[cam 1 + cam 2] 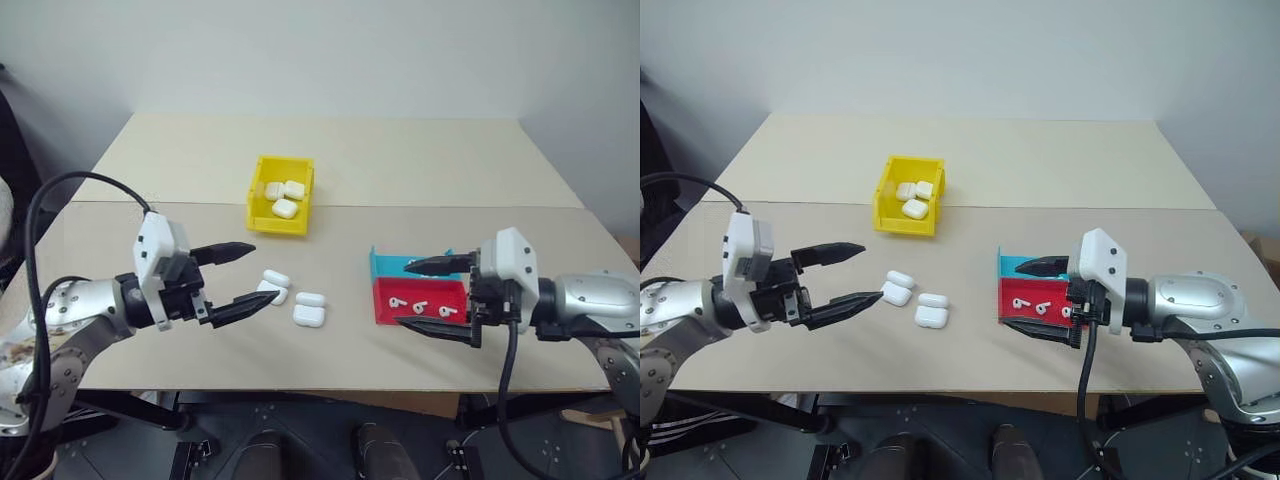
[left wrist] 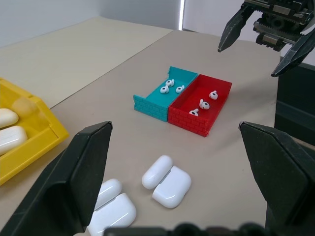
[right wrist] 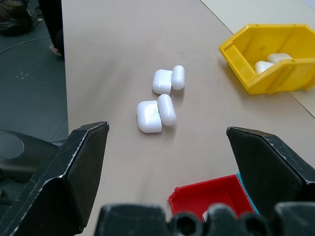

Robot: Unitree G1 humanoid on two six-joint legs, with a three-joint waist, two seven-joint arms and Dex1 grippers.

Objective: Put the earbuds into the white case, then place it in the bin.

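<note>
Both tools hover above the surface, fingers spread wide, gripping nothing. Left tool sits just beside two open white cases (lids flipped back) lying mid-surface. Right tool hangs over the red tray and teal tray, each with earbuds inside. Yellow bin sits farther back, three closed cases in it.
</note>
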